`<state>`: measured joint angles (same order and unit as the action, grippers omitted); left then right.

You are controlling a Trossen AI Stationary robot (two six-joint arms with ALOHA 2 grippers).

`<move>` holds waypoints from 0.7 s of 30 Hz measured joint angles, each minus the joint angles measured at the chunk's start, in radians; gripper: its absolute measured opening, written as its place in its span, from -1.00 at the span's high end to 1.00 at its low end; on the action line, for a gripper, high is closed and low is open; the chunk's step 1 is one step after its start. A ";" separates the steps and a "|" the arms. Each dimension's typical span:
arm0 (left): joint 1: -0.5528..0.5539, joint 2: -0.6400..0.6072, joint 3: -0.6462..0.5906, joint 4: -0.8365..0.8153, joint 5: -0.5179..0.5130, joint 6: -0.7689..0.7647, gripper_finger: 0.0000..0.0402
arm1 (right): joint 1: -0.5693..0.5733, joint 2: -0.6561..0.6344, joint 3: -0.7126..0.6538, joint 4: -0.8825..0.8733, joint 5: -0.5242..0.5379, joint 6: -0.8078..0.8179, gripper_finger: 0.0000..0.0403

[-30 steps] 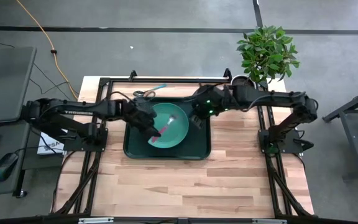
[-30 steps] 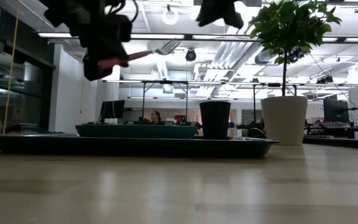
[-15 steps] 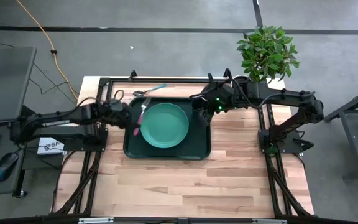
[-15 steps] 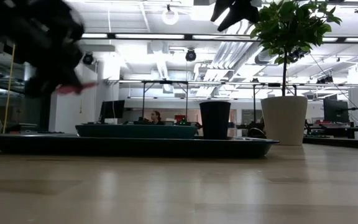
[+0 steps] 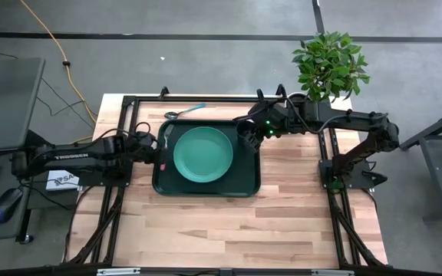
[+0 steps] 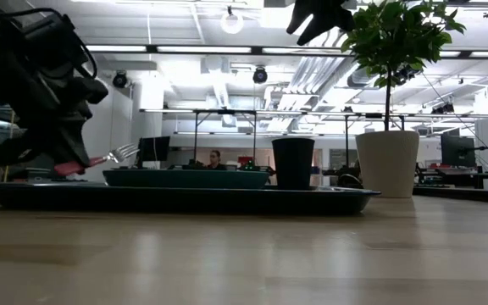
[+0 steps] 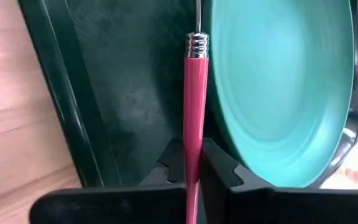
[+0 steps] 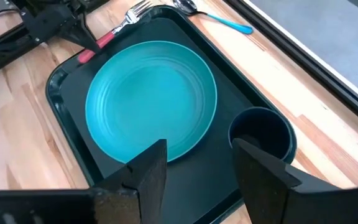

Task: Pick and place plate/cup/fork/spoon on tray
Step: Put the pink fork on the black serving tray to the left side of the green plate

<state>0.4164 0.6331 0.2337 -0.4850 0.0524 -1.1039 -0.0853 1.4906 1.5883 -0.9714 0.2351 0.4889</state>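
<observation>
Your left gripper [image 7: 191, 171] is clamped on the fork [image 7: 193, 106], holding it by the red handle low over the tray's [image 5: 206, 188] left edge, in the bare strip between that rim and the plate [image 5: 202, 154]. The low view shows the tines tipped slightly up, and I can't tell whether the handle touches the tray floor yet.

The plate sits at the tray's middle and the cup [image 5: 246, 131] stands in its far right corner, so 2 items look placed. The fork is the step in hand. The spoon [image 5: 184, 112] is off the tray, on the table just beyond the far left corner.

Your right gripper [image 8: 194, 165] hangs above the cup's corner, fingers spread and holding nothing.

Next, I'd judge you need to ease the fork down flat along the left strip, parallel to the rim, and release without letting it ride up on the plate's edge. Then go for the spoon.
</observation>
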 joint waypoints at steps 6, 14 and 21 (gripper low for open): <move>0.000 0.084 0.000 0.092 -0.020 -0.010 1.00 | 0.000 0.000 0.000 0.003 0.005 -0.018 0.14; 0.000 0.217 0.000 0.209 -0.038 -0.008 1.00 | 0.000 0.000 0.000 0.004 0.005 -0.024 0.14; 0.000 0.273 0.000 0.273 -0.033 -0.028 1.00 | 0.000 0.000 0.000 0.004 0.006 -0.026 0.14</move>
<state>0.4164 0.9057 0.2340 -0.2120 0.0196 -1.1316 -0.0853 1.4906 1.5883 -0.9672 0.2409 0.4629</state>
